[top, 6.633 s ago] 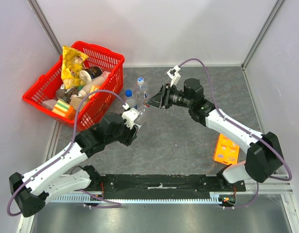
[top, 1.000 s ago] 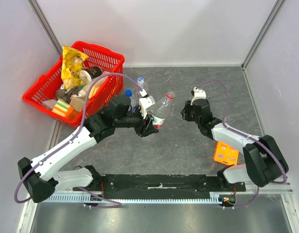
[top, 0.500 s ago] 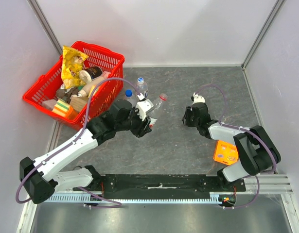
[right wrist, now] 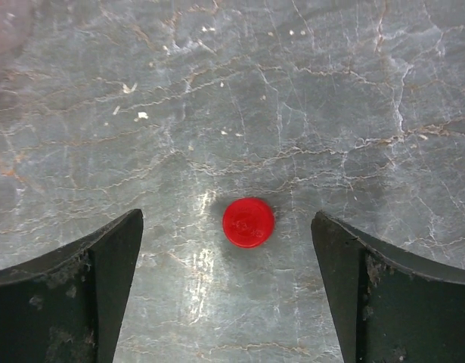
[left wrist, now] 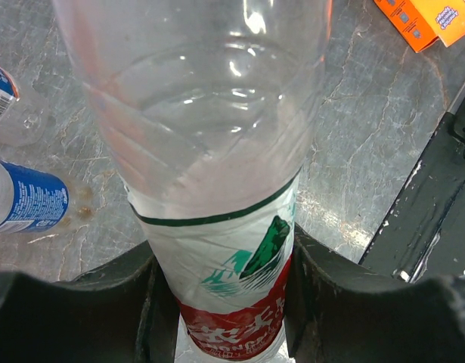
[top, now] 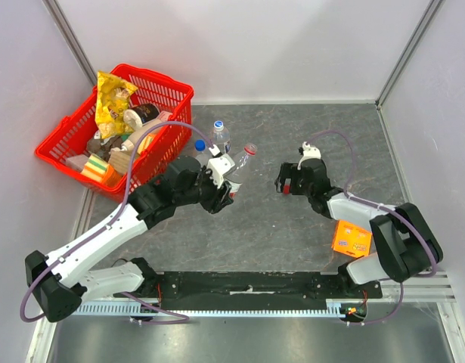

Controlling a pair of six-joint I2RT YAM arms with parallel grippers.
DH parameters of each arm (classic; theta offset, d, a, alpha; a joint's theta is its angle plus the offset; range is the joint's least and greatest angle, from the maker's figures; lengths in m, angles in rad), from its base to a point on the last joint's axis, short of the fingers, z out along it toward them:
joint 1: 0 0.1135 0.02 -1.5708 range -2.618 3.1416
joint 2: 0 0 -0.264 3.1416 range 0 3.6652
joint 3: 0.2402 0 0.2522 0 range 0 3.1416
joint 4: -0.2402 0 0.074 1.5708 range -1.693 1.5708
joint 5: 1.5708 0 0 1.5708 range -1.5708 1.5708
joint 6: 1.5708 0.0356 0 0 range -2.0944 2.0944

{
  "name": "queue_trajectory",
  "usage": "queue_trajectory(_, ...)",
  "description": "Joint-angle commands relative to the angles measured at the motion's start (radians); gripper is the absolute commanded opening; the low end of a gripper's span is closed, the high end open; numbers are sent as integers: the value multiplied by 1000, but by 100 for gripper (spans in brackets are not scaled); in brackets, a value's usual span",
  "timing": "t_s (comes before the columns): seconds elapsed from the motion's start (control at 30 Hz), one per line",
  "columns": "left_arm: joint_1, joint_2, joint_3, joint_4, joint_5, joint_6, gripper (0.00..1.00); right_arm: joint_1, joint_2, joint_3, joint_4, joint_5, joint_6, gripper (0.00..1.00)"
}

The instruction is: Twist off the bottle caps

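Note:
A clear red-labelled bottle [top: 240,162] [left wrist: 217,151] is tilted above the table, its open neck pointing up and to the right, with no cap on it. My left gripper [top: 226,189] [left wrist: 224,302] is shut on its labelled body. A red cap [right wrist: 249,222] [top: 287,188] lies flat on the table. Low over it stands my right gripper [top: 286,184] [right wrist: 227,221], open, a finger on either side and neither touching it. Two more bottles stand by the basket: one with a white and blue cap [top: 218,133], one with a blue cap [top: 199,148].
A red basket [top: 174,97] full of snacks sits at the back left. An orange box [top: 351,236] [left wrist: 429,19] lies by the right arm's base. In the left wrist view, the blue-labelled bottle [left wrist: 24,200] is to the left of the held one.
My right gripper has opened, and the red cap now lies on the table between its fingers. The left arm has moved the bottle slightly right and forward.

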Motion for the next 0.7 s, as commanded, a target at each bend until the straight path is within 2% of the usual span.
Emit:
queue_trajectory(0.0, 3, 10, 11, 10, -4, 40, 24, -1, -91, -20, 45, -39, 4, 98)
queue_trajectory(0.17, 4, 11, 14, 2, -1, 39, 24, -1, -195, -30, 45, -94, 9, 98)
queue_trajectory(0.5, 4, 1, 12, -49, 166, 25, 28, -6, -378, -5, 38, -439, -25, 98)
queue_trajectory(0.57, 3, -16, -8, -50, 222, 34, 29, -8, -416, -2, 58, -527, -29, 98)
queue_trajectory(0.67, 4, -55, -40, -35, 397, 68, 32, -8, -445, 33, 71, -651, -26, 98)
